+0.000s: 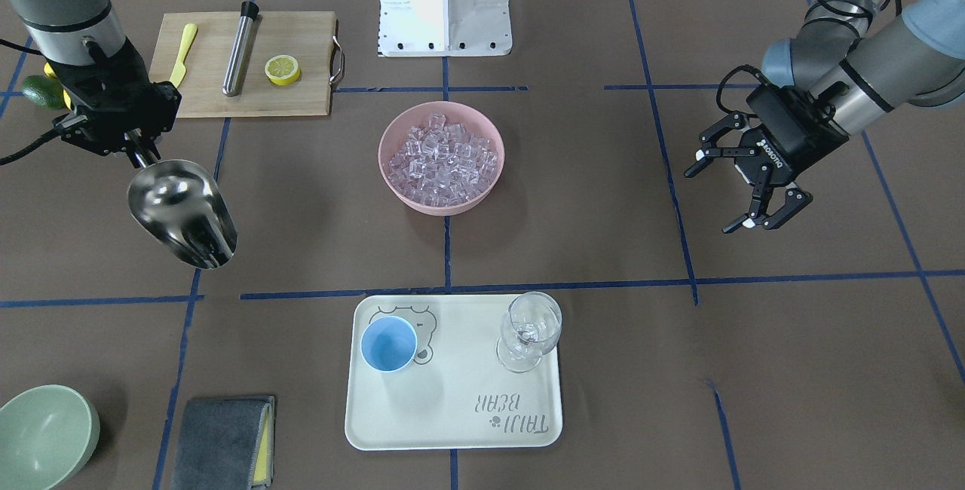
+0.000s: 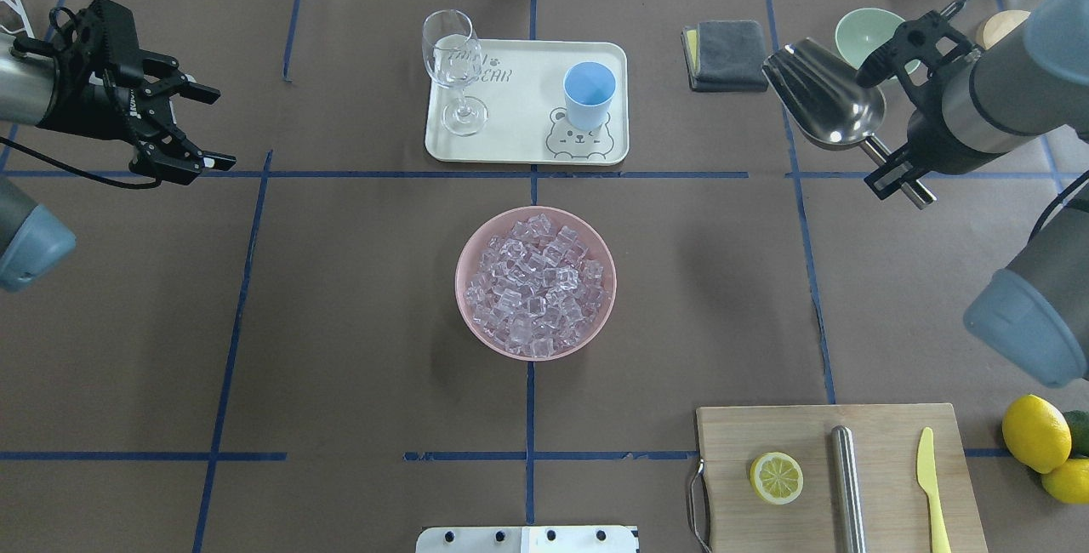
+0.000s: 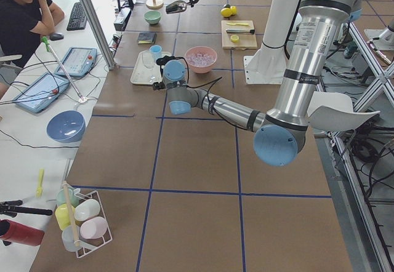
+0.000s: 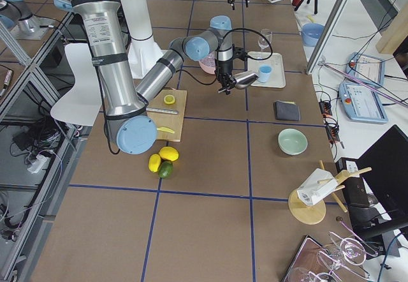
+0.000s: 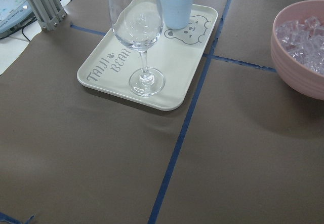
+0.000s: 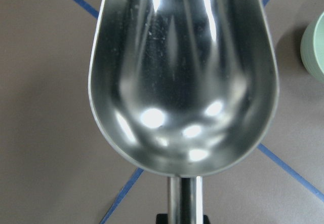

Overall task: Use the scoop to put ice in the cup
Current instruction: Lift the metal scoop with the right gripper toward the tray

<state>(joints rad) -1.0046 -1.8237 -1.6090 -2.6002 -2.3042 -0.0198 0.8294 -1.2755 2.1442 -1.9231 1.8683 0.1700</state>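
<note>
Right gripper (image 1: 140, 149) holds the empty scoop (image 1: 181, 211) by its handle, grip apparently tight; left gripper (image 2: 209, 128) hangs spread wide. Ice (image 2: 536, 285) fills the pink bowl (image 2: 464, 281); cup (image 2: 589, 94) stands on tray (image 2: 510, 115).

Wine glass (image 1: 531, 328) shares tray (image 1: 452, 377) with cup (image 1: 388, 344), well apart; gap between tray, bowl (image 1: 441, 208).

We look down on the table (image 2: 340, 323) from behind and opposite, both sharing the pink bowl (image 2: 460, 276), end views distant, right wrist tight on the scoop (image 6: 182, 82).
</note>
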